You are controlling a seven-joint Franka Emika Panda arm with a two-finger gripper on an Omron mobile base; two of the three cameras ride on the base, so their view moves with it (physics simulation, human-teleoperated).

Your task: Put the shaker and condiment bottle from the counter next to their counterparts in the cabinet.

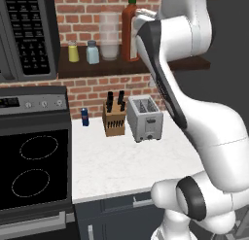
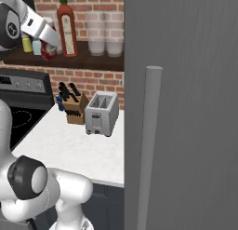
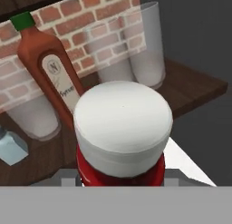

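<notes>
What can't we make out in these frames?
- Tool fingertips: in the hand view, the squat red bottle with white cap covers them, so contact is not visible.
- Tall red-brown bottle with green cap: in the left base view, the white arm hides its right side.
- Small blue can: in the right base view, only its edge hidden behind the wooden knife block.

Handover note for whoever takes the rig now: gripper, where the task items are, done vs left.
Gripper: shut on the condiment bottle, held up at the cabinet shelf, close to the tall red-brown bottle.
Shaker: already on the shelf, beside the yellow shaker.
Done: shaker placed with its counterpart.
Left: set the condiment bottle down on the shelf next to the tall red-brown bottle, release, back the arm out. Glasses stand close by on the shelf, so lower carefully.
</notes>
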